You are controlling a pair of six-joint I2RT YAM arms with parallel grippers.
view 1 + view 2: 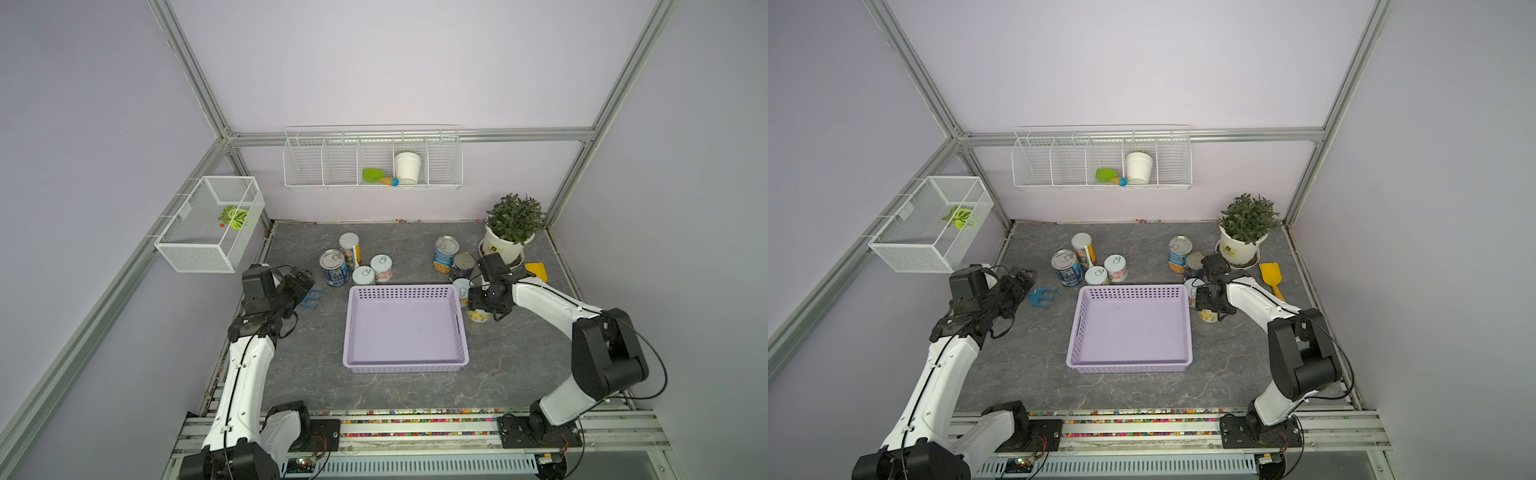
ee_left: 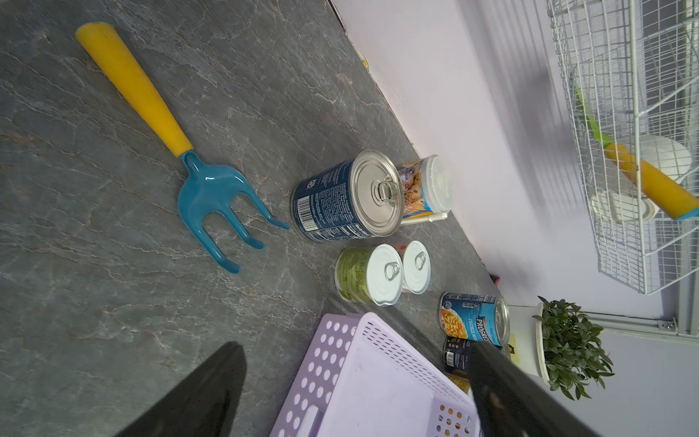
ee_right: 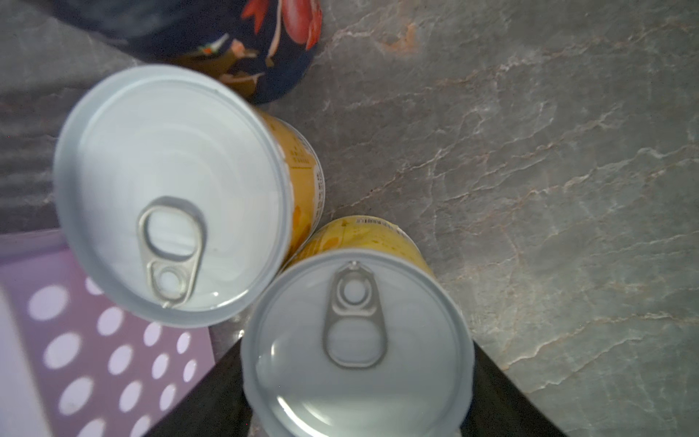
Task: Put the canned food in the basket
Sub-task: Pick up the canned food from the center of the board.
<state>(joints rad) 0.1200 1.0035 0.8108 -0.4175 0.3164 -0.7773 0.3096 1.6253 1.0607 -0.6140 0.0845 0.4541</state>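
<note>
The left gripper hangs spread and empty over the worktop, near a fork. 4 left cans stand upright just beyond it, off the far left corner of the basket, which lies in the middle with nothing in it. Off its right wall stand 4 more: 2 tall cans at the back, then a far short can, then a near short can, upright and just beside the wall. The right gripper points straight down over that near can, a finger on each side. Whether it pinches the can yet I cannot tell. With the can's axis vertical, the coming move is likely a lift, then a short carry leftward over the wall. The right arm is much the nearer.
</note>
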